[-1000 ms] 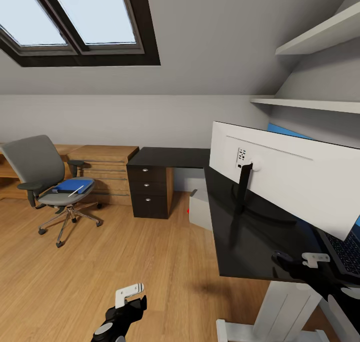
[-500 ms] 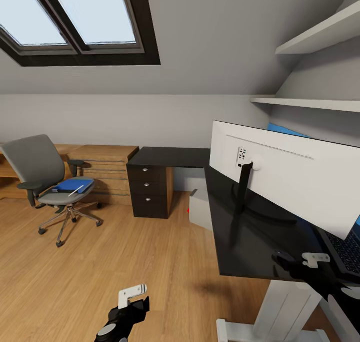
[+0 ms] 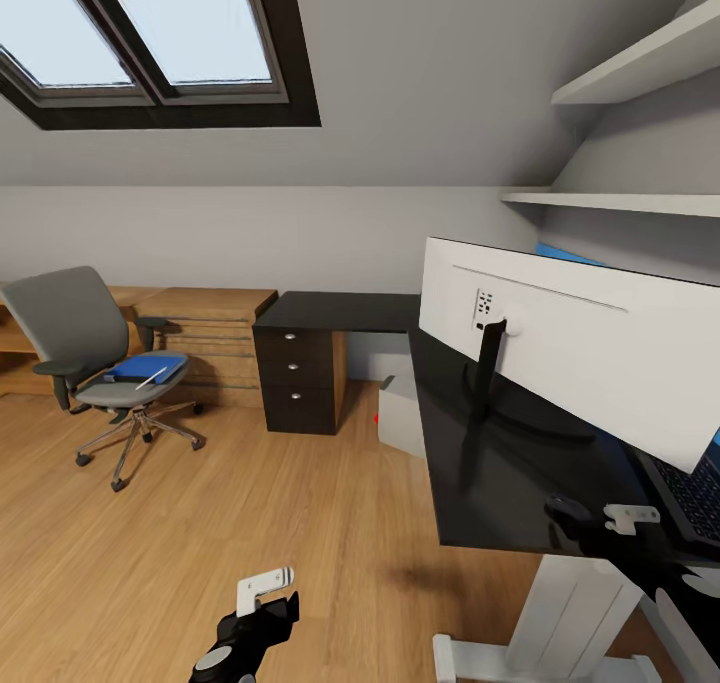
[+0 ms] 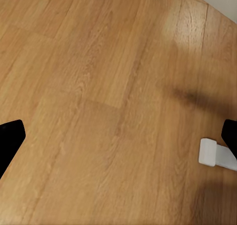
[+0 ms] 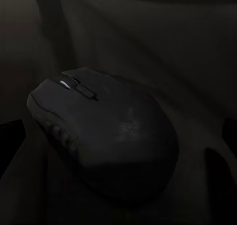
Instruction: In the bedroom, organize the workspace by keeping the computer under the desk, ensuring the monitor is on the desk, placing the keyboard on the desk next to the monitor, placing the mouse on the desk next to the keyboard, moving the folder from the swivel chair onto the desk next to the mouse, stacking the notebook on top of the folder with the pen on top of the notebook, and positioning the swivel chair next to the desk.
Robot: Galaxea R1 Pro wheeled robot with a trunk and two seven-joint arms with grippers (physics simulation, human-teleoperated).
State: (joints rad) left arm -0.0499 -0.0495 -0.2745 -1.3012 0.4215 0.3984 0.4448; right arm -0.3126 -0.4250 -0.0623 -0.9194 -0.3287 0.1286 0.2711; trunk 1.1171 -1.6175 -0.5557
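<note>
Left hand spread over floor at 6 o'clock. Right hand at 4 o'clock, fingers either side of mouse on surface, grip can't tell. Monitor behind. Chair at 9 o'clock holds folder, pen.

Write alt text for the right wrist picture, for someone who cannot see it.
A matte black computer mouse lies close to the camera on a dark, glossy desk surface, its scroll wheel and buttons pointing away. The dark tips of the robot's right hand sit at the picture's two edges, apart, on either side of the mouse.
</note>
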